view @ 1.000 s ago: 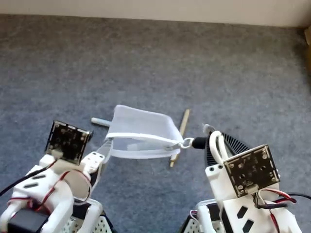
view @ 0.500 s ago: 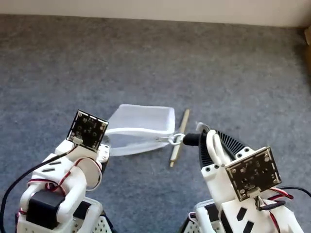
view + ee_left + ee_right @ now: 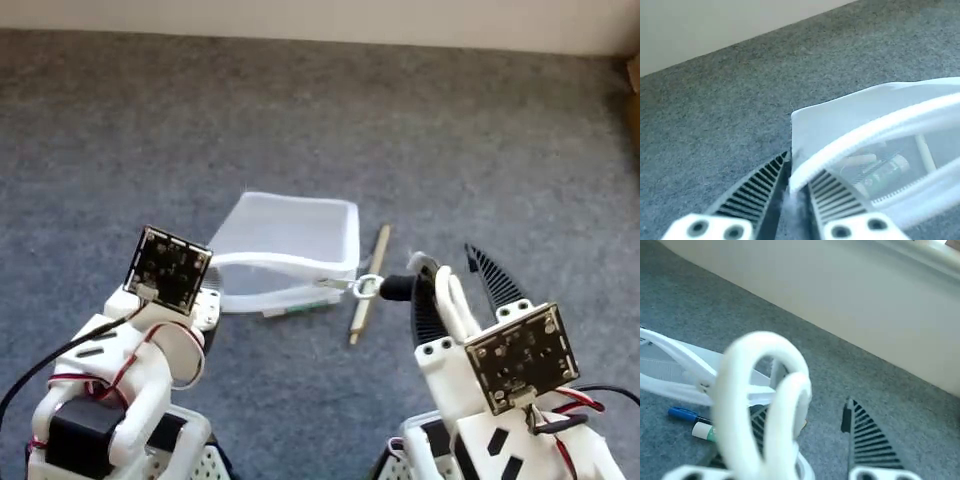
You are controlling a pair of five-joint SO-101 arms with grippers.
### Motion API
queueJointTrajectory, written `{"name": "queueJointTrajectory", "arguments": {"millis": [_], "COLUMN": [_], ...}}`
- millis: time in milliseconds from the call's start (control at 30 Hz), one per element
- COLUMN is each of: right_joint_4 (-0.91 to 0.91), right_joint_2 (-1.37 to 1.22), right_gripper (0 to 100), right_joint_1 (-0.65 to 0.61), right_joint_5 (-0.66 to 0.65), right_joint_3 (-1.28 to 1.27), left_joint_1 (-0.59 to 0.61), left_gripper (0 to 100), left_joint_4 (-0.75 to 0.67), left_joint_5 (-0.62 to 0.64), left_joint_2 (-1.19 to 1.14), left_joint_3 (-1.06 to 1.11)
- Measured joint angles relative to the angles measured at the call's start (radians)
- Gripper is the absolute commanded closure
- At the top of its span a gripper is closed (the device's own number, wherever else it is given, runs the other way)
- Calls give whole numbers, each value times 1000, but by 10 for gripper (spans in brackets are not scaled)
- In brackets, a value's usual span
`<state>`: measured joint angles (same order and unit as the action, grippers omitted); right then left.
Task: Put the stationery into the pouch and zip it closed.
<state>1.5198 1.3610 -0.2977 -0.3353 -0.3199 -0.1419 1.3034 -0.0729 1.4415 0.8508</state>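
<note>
Pouch (image 3: 290, 245) pinched, pencil (image 3: 378, 250) lying outside it.
My left gripper (image 3: 792, 181) is clamped on the pouch corner, and my right gripper (image 3: 427, 268) is spread beside the zip ring (image 3: 367, 287), possibly touching it. Zipping now would shut the pencil out.

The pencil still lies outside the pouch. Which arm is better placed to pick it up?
Right, probably. The right gripper is open and close beside the pencil, while the left gripper is shut on the pouch at the end away from the pencil.
</note>
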Motion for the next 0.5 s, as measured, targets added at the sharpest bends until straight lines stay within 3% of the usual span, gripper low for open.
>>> {"name": "queueJointTrajectory", "arguments": {"millis": [133, 233, 400, 500], "right_joint_4": [-34, -95, -101, -69], "right_joint_2": [0, -3, -3, -2], "right_gripper": [827, 820, 718, 709], "right_joint_1": [6, 80, 178, 195], "right_joint_5": [0, 31, 87, 91], "right_joint_3": [-92, -163, -184, -184], "left_joint_1": [61, 110, 124, 126], "left_gripper": [994, 994, 994, 994], "left_joint_4": [0, 0, 0, 0], "left_joint_5": [0, 0, 0, 0], "left_joint_2": [2, -6, -3, 5], "left_joint_3": [-5, -5, -5, 14]}}
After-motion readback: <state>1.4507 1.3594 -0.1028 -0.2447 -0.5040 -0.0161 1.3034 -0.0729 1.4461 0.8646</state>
